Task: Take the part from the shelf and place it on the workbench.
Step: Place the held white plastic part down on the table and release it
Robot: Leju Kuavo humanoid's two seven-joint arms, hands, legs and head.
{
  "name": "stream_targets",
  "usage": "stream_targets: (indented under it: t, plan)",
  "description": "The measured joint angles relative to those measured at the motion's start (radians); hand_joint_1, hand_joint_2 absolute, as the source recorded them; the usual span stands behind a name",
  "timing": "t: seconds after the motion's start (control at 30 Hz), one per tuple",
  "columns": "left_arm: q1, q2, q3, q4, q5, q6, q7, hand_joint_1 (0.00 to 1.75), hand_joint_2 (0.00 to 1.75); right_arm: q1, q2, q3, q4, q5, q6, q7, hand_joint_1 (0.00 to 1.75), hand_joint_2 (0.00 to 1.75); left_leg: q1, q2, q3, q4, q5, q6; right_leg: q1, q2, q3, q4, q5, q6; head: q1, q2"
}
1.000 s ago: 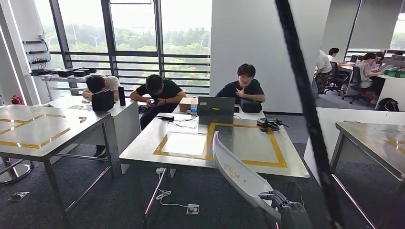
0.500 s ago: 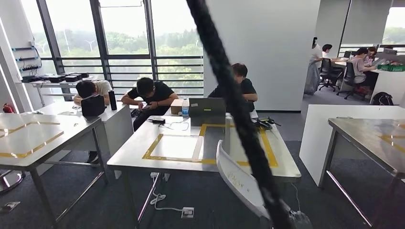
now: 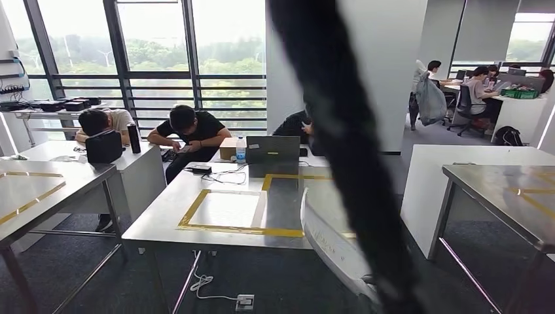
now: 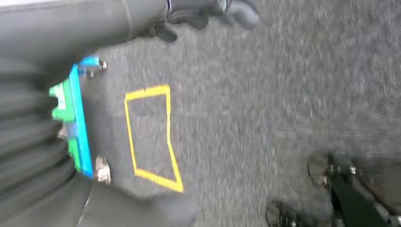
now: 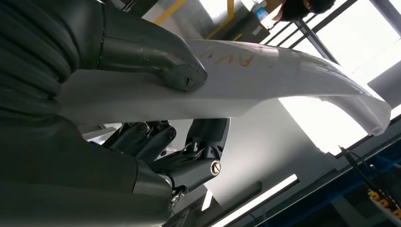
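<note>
While gripped by the right hand (image 5: 156, 118), the part (image 3: 330, 239) lengthwise toward the workbench (image 3: 157, 219).

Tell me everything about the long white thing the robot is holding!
The white part is a long, curved, thin panel that looks like smooth plastic, with orange scribbles near the middle. The right hand grips it, thumb on one face and dark fingers on the other. In the head view it sticks up and forward at a slant, in front of the steel table with the yellow tape, not touching it.
</note>
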Motion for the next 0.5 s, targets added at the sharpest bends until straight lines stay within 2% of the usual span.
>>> stream_targets:
  t: [0.03,0.1,0.13,0.17,0.2,0.23,0.27,0.3,0.33,0.4,0.43,0.47,0.5]
  plan:
    - [-0.001,-0.001,0.0,0.0,0.0,0.0,-0.001,0.0,1.75,-0.002,-0.001,-0.002,0.0,-0.002,-0.001,-0.002,1.75,1.75,0.002,-0.001,0.012,-0.004,-0.007,0.007,0.0,-0.003,-0.017,0.04,0.022,0.005,0.001,0.0]
    - [-0.002,-0.002,0.0,-0.001,0.0,0.001,0.0,0.0,1.75,-0.006,-0.004,-0.005,0.002,-0.003,-0.002,-0.003,1.75,1.75,0.003,-0.002,0.044,-0.009,-0.027,0.018,-0.002,-0.011,-0.098,0.158,0.053,0.013,0.003,0.0]
    - [-0.003,-0.002,0.0,-0.001,0.0,0.002,0.001,0.0,1.75,-0.006,-0.005,-0.006,0.003,-0.004,-0.002,-0.003,1.75,1.75,0.002,-0.002,0.06,-0.01,-0.041,0.021,-0.003,-0.013,-0.148,0.213,0.04,0.015,0.003,0.0]
    - [-0.003,-0.002,0.0,-0.001,0.0,0.002,0.002,0.0,1.75,-0.006,-0.007,-0.006,0.004,-0.004,-0.002,-0.003,1.75,1.75,0.001,-0.003,0.078,-0.011,-0.057,0.022,-0.003,-0.014,-0.194,0.252,0.005,0.017,0.003,0.0]
    - [-0.003,-0.002,0.0,-0.001,0.0,0.003,0.004,0.0,1.75,-0.006,-0.007,-0.006,0.006,-0.004,-0.002,-0.003,1.75,1.75,0.001,-0.005,0.096,-0.011,-0.073,0.023,-0.003,-0.014,-0.23,0.269,-0.042,0.018,0.004,0.0]
    - [-0.003,-0.002,0.0,-0.002,0.0,0.004,0.006,0.0,1.75,-0.006,-0.007,-0.006,0.007,-0.003,-0.001,-0.002,1.75,1.75,0.0,-0.006,0.118,-0.011,-0.091,0.023,-0.003,-0.014,-0.259,0.265,-0.091,0.018,0.004,0.0]
    - [-0.002,-0.002,0.0,-0.002,0.0,0.005,0.007,0.0,1.75,-0.007,-0.007,-0.006,0.009,-0.003,0.001,-0.002,1.75,1.75,0.0,-0.007,0.139,-0.011,-0.108,0.022,-0.003,-0.015,-0.277,0.244,-0.119,0.018,0.005,0.0]
    - [-0.002,-0.003,0.001,-0.002,0.0,0.005,0.01,0.0,1.75,-0.009,-0.007,-0.006,0.011,-0.003,0.003,-0.001,1.75,1.75,-0.002,-0.008,0.163,-0.012,-0.126,0.022,-0.003,-0.015,-0.288,0.202,-0.109,0.015,0.005,0.0]
    - [-0.002,-0.004,0.001,-0.001,0.0,0.006,0.013,0.0,1.75,-0.011,-0.007,-0.006,0.015,-0.002,0.004,-0.001,1.75,1.75,-0.002,-0.008,0.183,-0.012,-0.146,0.021,-0.002,-0.017,-0.294,0.145,-0.051,0.01,0.005,0.0]
    - [-0.003,-0.006,0.001,-0.001,-0.002,0.006,0.022,0.0,1.75,-0.018,-0.008,-0.006,0.026,-0.002,0.008,0.002,1.75,1.75,-0.005,-0.009,0.219,-0.012,-0.186,0.015,0.005,-0.02,-0.291,0.04,0.123,-0.001,0.004,0.0]
    - [-0.005,-0.007,0.001,-0.001,-0.003,0.007,0.027,0.0,1.75,-0.021,-0.009,-0.008,0.03,-0.001,0.009,0.004,1.75,1.75,-0.005,-0.01,0.238,-0.012,-0.201,0.01,0.01,-0.021,-0.283,0.013,0.182,-0.005,0.004,0.0]
    - [-0.009,-0.008,0.0,-0.001,-0.006,0.007,0.03,0.0,1.75,-0.027,-0.009,-0.01,0.032,0.0,0.011,0.005,1.75,1.75,-0.004,-0.011,0.255,-0.006,-0.206,0.002,0.014,-0.02,-0.271,0.003,0.199,-0.01,0.002,0.0]
    - [-0.014,-0.008,0.0,-0.002,-0.009,0.007,0.033,0.0,1.75,-0.035,-0.009,-0.011,0.032,0.001,0.012,0.007,1.75,1.75,-0.003,-0.011,0.261,0.007,-0.202,-0.007,0.015,-0.018,-0.255,0.002,0.192,-0.016,0.001,0.0]
